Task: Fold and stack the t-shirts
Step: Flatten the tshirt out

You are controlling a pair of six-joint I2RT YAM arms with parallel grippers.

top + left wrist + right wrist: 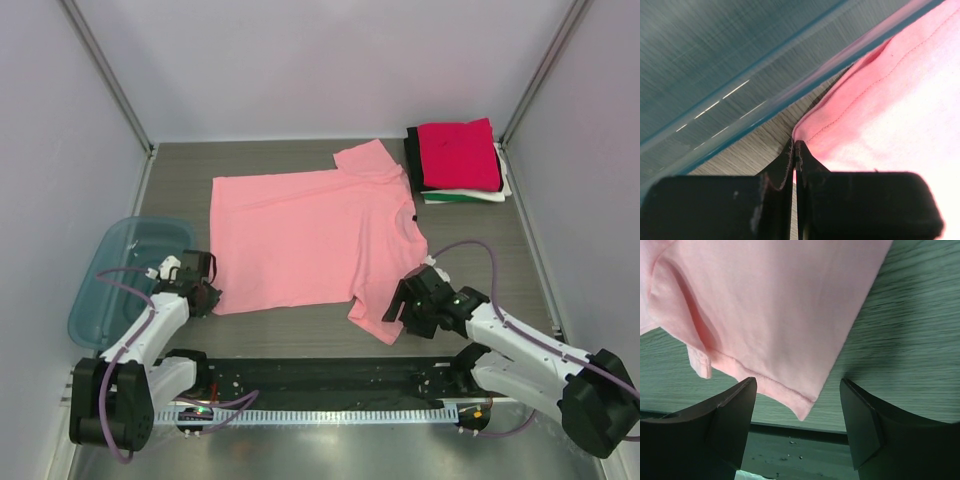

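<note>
Right now we're at the very start of the fold: the salmon-pink t-shirt (310, 235) lies spread flat mid-table (300, 330), with the folded stack (458, 160) at the far right corner. Our left gripper (794, 147) is pinched tight on the hem corner beside the blue bin (120, 265), its fingers all but touching with cloth between them. Our right gripper (797, 385) gapes wide, the tip of the near sleeve (378, 318) between its fingers, nothing held. Next, we reckon, the right must drop and close on that sleeve edge, then both lift together and carry the near side over, cloth kept taut.
</note>
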